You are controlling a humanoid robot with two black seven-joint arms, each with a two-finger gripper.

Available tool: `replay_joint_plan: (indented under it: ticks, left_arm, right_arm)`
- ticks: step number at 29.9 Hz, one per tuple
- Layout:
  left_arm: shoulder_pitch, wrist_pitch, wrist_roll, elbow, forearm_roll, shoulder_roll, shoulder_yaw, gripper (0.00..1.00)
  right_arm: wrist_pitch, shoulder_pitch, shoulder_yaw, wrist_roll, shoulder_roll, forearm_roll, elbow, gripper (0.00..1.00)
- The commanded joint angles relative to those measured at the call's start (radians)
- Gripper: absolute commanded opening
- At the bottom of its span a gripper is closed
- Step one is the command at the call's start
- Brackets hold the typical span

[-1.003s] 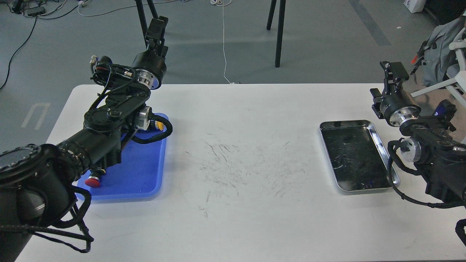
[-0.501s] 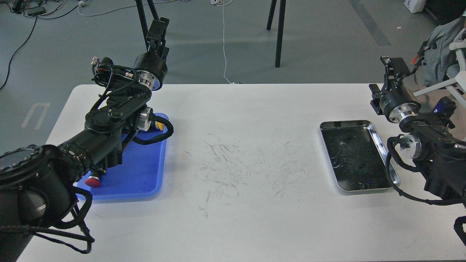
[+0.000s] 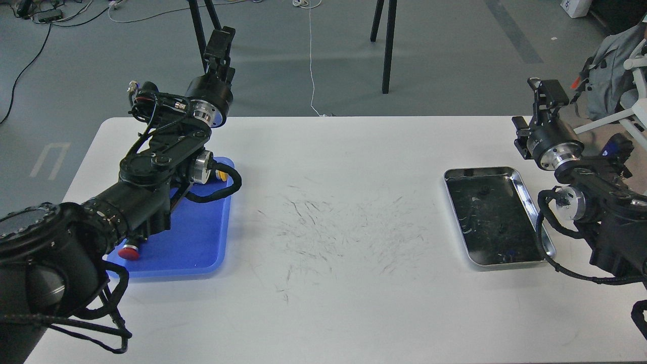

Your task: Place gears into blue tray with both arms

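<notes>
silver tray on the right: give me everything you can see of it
The silver tray is a shiny metal rectangle with rounded corners and a low raised rim, lying flat on the white table at the right. Its long side runs away from the camera. The dark, mirror-like floor shows scratches and a few small dark specks, one near; too small to identify. A black cable from the right arm overlaps its right rim.
</notes>
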Motion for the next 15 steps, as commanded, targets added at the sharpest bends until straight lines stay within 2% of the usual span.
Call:
replay_joint_plan:
  ticks: [1,15]
  left_arm:
    - [0.0,0.0,0.0,0.0,0.0,-0.002,0.0,1.0]
    - [0.003,0.001,0.0,0.0,0.002,-0.002,0.001,1.0]
  right_arm:
    - [0.003,0.003,-0.002,0.0,-0.005,0.0,0.004,0.98]
    - [0.009,0.015,-0.02,0.0,-0.008,-0.002,0.003,0.98]
